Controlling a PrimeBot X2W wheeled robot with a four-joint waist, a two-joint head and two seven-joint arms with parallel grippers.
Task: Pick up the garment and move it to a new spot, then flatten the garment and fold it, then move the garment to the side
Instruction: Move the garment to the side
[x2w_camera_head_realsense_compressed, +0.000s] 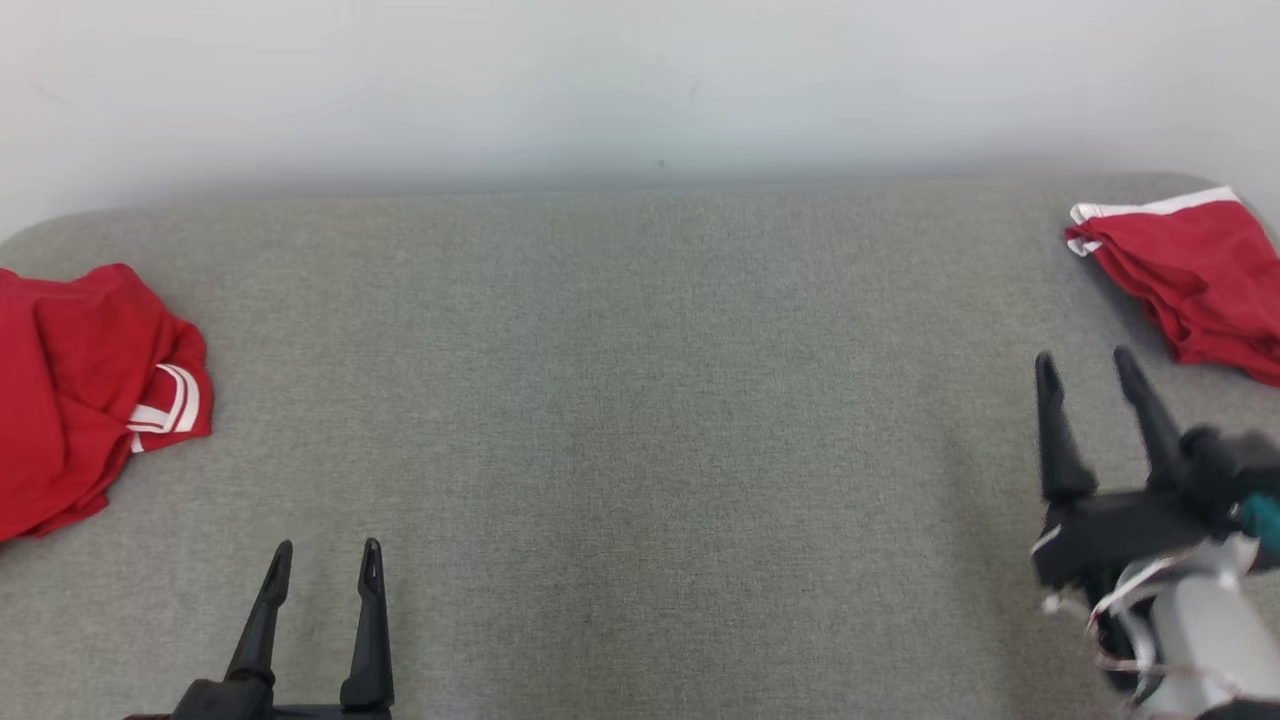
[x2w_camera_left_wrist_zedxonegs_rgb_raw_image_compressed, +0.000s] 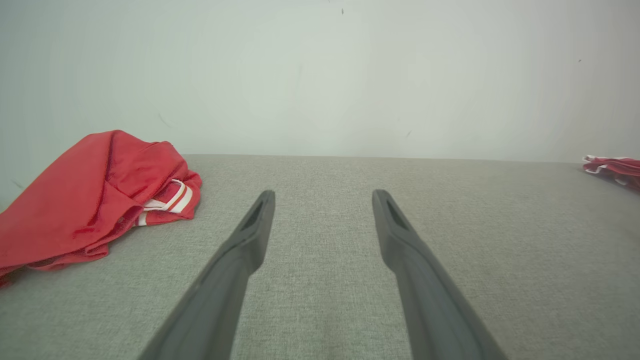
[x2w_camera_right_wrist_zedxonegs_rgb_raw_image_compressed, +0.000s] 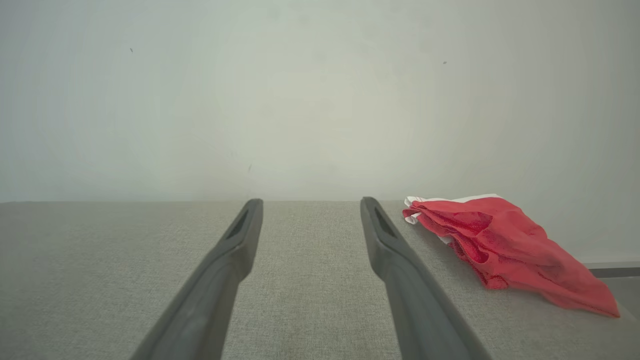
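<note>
Two red garments with white trim lie on the grey padded table (x2w_camera_head_realsense_compressed: 640, 420). One garment (x2w_camera_head_realsense_compressed: 90, 390) is crumpled at the left edge, also in the left wrist view (x2w_camera_left_wrist_zedxonegs_rgb_raw_image_compressed: 95, 200). The other garment (x2w_camera_head_realsense_compressed: 1190, 270) lies folded at the far right corner, seen in the right wrist view (x2w_camera_right_wrist_zedxonegs_rgb_raw_image_compressed: 505, 245) and small at the left wrist view's right edge (x2w_camera_left_wrist_zedxonegs_rgb_raw_image_compressed: 612, 167). My left gripper (x2w_camera_head_realsense_compressed: 325, 562) stands open near the front edge, right of the crumpled garment, its fingers apart (x2w_camera_left_wrist_zedxonegs_rgb_raw_image_compressed: 322, 197). My right gripper (x2w_camera_head_realsense_compressed: 1088, 365) is open just short of the folded garment, with nothing between its fingers (x2w_camera_right_wrist_zedxonegs_rgb_raw_image_compressed: 310, 205).
A pale wall (x2w_camera_head_realsense_compressed: 640, 90) runs right behind the table's far edge. The grey surface stretches bare between the two garments. The table's rounded right corner ends just past the folded garment.
</note>
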